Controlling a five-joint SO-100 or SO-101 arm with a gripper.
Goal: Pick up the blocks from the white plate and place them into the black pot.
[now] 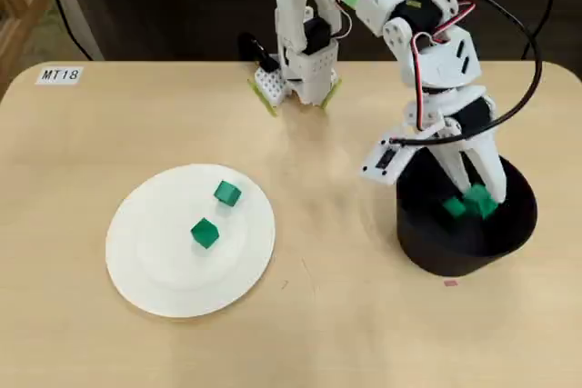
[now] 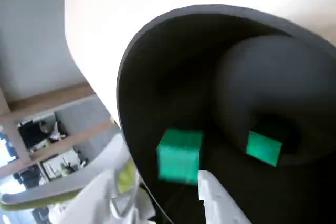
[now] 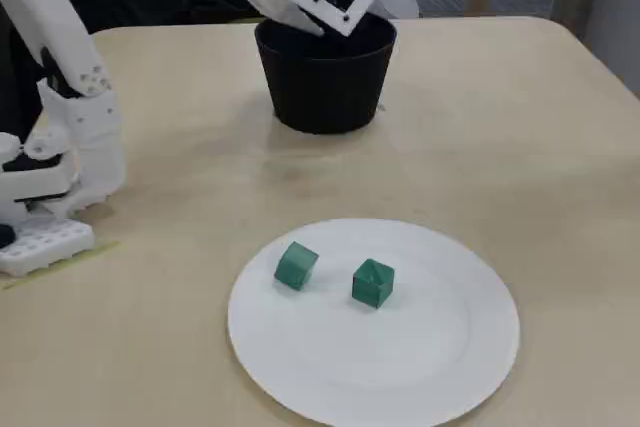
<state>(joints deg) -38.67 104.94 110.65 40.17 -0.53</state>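
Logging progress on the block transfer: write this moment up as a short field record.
blocks on plate: two green cubes, apart from each other, on the white plate
blocks in pot: two green cubes seen inside the black pot in the wrist view
end effector: reaching down into the pot mouth; one cube lies just off its fingertips
grip state: that cube is released
table: light wood, label reading MT18 near one corner
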